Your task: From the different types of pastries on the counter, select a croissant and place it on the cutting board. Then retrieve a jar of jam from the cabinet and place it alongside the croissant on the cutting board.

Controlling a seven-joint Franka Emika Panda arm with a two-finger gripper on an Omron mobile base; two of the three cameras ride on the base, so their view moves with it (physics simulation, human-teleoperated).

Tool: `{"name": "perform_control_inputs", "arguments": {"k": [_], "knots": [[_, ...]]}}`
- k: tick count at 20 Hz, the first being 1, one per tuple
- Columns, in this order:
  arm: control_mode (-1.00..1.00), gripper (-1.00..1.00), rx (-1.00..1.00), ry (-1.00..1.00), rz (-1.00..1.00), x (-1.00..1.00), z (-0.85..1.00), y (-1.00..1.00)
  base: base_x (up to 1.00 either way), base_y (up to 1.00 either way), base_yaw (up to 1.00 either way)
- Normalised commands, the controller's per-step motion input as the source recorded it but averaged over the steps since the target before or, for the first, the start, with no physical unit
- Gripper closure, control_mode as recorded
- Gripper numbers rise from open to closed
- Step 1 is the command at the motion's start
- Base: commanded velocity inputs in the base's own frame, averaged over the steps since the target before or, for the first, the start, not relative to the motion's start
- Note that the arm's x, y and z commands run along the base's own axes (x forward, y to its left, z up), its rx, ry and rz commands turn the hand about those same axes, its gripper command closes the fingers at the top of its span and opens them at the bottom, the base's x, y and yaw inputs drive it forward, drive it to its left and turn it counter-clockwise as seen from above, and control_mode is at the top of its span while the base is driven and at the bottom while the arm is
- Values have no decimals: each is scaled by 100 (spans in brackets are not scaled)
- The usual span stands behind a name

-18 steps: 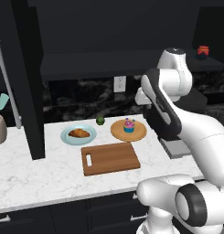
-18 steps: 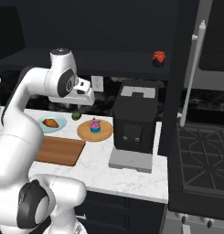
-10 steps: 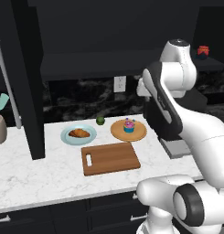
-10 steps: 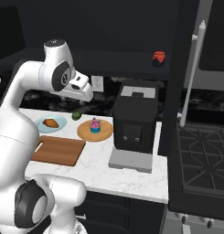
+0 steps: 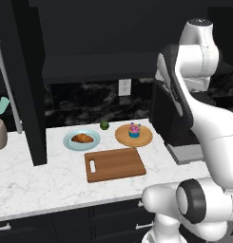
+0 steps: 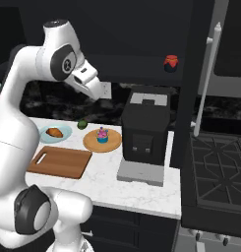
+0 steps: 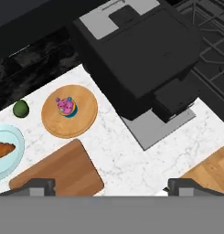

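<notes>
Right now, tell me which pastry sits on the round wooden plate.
The small cupcake with blue wrapper and pink frosting; the golden-brown croissant lies on the pale blue plate.

Croissant (image 5: 82, 138) on a blue plate (image 5: 70, 144) behind the bare cutting board (image 5: 115, 164)

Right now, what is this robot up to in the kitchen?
The white arm is raised above the counter, its gripper open and empty. The croissant sits on a light blue plate, the cupcake on a round wooden plate, and the cutting board is bare. A red jar of jam waits on the dark cabinet shelf. Nothing has been placed yet.
</notes>
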Motion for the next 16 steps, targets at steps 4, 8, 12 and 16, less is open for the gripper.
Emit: {"name": "perform_control_inputs", "arguments": {"k": [4, 8, 12, 16], "knots": [[-100, -100, -2, -15, -7, 8, 2, -27, 0, 0, 0], [-100, -100, -10, -25, 0, -3, 0, -11, 0, 0, 0], [-100, -100, -7, -41, 0, -46, 0, 0, 0, 0, 0], [-100, -100, 0, -22, 0, -56, -1, 2, 0, 0, 0]]}}
